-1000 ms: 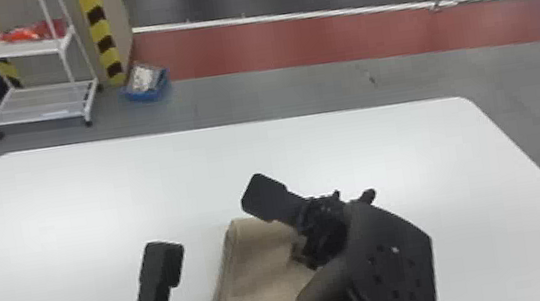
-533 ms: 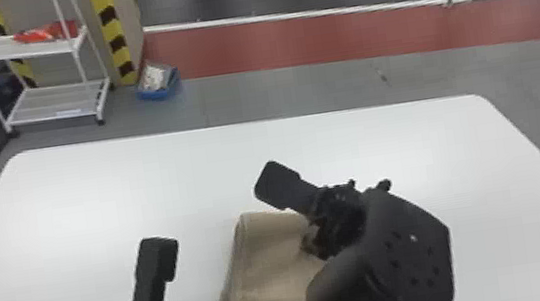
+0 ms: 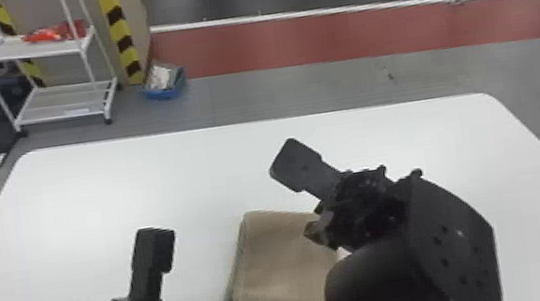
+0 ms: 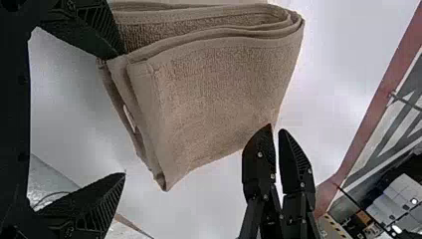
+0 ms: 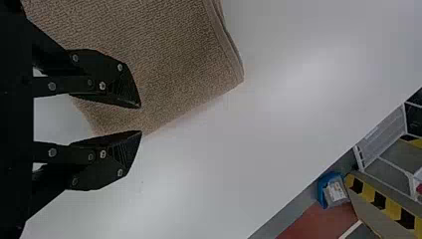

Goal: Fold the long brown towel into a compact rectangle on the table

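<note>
Head view: see the towel (image 3: pixel 284 261) folded midway between the surface's (image 3: pixel 104 196) side edges, flanked by left tool (image 4: pixel 124 113) and right tool (image 5: pixel 141 119), both with fingers apart (clamping nothing), presumably to square it.

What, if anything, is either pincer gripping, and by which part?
Nothing is held: the left pincer stands open and the right pincer is mostly shut, with no part of the brown towel clamped in either.
</note>
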Controlling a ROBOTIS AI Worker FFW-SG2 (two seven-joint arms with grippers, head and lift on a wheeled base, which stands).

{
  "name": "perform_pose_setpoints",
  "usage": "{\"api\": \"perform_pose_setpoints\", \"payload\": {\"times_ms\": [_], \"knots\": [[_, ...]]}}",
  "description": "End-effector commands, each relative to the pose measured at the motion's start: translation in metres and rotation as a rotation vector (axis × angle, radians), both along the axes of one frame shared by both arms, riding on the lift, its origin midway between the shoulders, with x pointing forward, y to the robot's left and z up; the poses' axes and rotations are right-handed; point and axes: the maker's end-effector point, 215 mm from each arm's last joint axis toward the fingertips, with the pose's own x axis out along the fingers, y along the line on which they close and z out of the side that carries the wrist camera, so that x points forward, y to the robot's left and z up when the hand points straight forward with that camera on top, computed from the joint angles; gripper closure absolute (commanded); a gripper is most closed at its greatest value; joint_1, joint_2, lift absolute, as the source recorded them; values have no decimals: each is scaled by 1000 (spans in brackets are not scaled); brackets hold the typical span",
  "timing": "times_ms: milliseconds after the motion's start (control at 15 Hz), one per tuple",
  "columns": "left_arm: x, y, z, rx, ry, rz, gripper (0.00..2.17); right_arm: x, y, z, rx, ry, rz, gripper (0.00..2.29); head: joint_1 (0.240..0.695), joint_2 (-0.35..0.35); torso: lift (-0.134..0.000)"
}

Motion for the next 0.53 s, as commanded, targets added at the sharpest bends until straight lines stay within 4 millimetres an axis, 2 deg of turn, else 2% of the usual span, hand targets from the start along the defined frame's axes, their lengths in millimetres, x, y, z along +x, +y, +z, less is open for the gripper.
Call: {"api": "perform_pose_setpoints", "payload": {"times_ms": [0, 200, 467], "knots": [[4, 7, 4, -9, -5, 19, 87, -6, -6, 0, 13, 8, -11, 836, 695, -67, -124], [9, 14, 8, -27, -7, 43, 87, -11, -16, -3, 11, 16, -21, 836, 695, -66, -124], [15, 24, 11, -37, -10, 70, 87, -20, -16, -15, 11, 47, -10, 836, 695, -67, -124]]}}
